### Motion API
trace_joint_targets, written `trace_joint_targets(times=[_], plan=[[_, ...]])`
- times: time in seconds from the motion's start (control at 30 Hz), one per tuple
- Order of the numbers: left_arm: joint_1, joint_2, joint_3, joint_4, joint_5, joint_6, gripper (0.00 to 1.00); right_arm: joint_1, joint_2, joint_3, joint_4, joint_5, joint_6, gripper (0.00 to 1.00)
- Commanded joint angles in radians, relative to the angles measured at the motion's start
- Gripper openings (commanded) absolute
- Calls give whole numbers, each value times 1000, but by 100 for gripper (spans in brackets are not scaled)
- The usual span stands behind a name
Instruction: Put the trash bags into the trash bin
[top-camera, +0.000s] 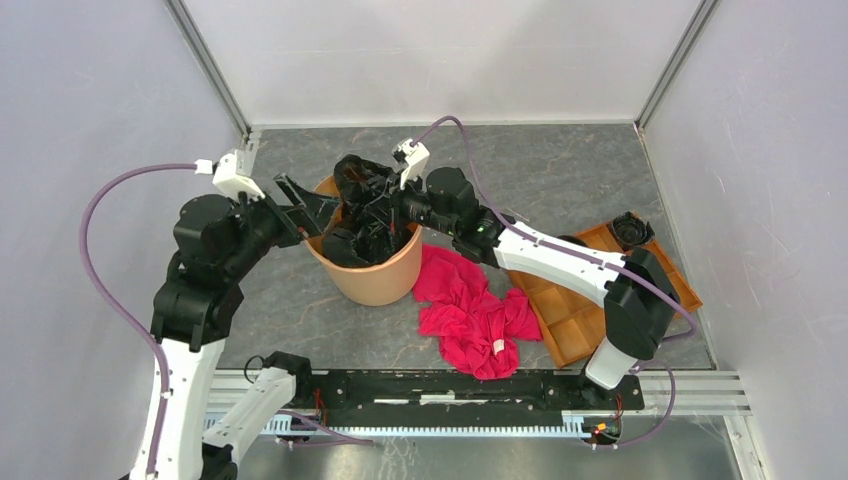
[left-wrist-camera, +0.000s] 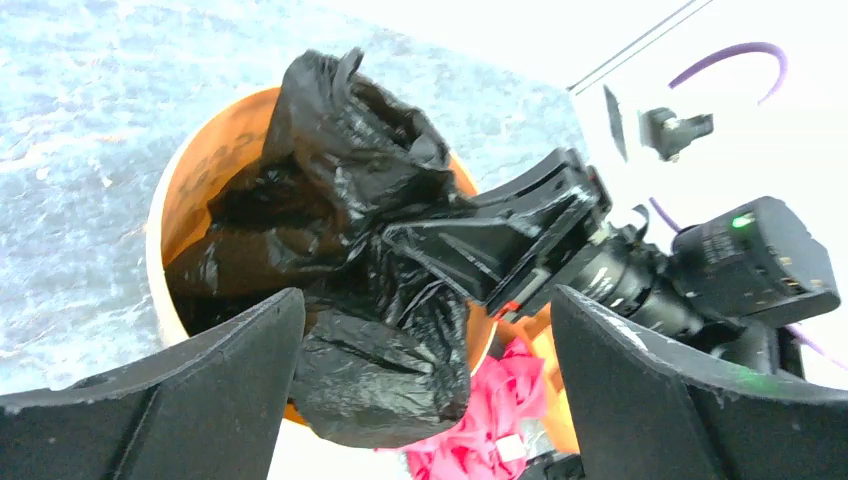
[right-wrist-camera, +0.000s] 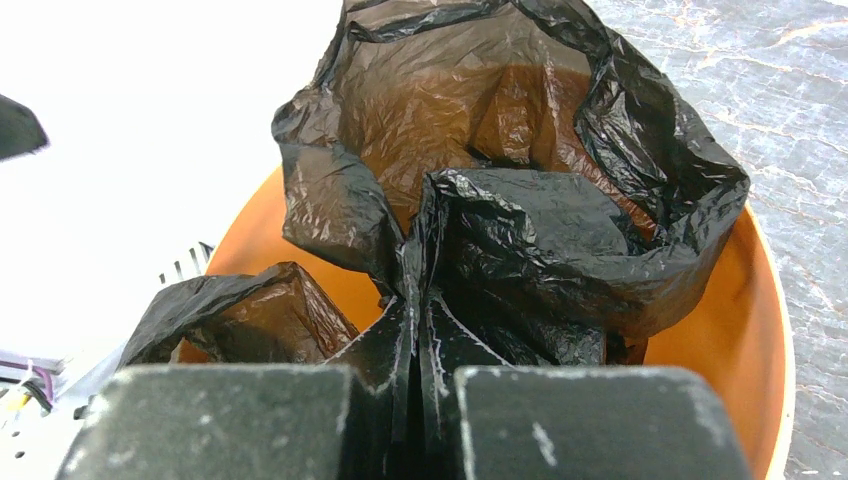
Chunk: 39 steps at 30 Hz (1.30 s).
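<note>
You're clamping a fold of the bag (right-wrist-camera: 560, 230) in the right pincer (right-wrist-camera: 415, 300) to seat it in the bin (right-wrist-camera: 760, 330), while the left pincer (left-wrist-camera: 425, 300) is hanging wide open, empty.

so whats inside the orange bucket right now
A crumpled black trash bag fills the bucket, part of it spilling over the rim. The right gripper is shut on a fold of it. The bucket's floor is hidden under the plastic.

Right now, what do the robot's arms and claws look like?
Both arms are white with chunky black joints. The left claw and right claw are black, each with a white block and a purple cable.
</note>
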Motion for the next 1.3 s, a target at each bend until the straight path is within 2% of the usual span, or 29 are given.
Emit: trace_joint_targets(times=[0.0, 0.1, 0.2, 0.47, 0.6, 0.7, 0.97, 1.07, 1.17, 1.23, 1.27], plan=[[0, 25, -5, 98, 23, -113, 95, 15, -38, 56, -1, 11, -68, 5], [0, 87, 12, 158, 123, -143, 87, 25, -45, 61, -8, 29, -86, 5], [0, 137, 21, 161, 142, -158, 81, 32, -64, 50, -4, 54, -91, 4], [0, 175, -42, 212, 120, -152, 80, 47, -71, 49, -14, 57, -112, 9], [0, 205, -45, 255, 132, -122, 68, 49, -70, 45, -16, 61, -110, 10], [0, 222, -42, 271, 149, -106, 51, 53, -69, 45, -17, 60, -106, 10], [0, 220, -90, 297, 184, -91, 46, 66, -59, 64, -21, 71, -105, 11], [0, 227, -101, 307, 195, -70, 30, 70, -52, 80, -30, 74, -104, 11], [0, 228, -93, 294, 167, -40, 7, 72, -51, 93, -53, 76, -111, 12], [0, 216, -83, 278, 125, -23, 2, 72, -61, 91, -70, 91, -116, 15], [0, 204, -79, 272, 98, -15, 2, 72, -71, 88, -78, 97, -117, 21]])
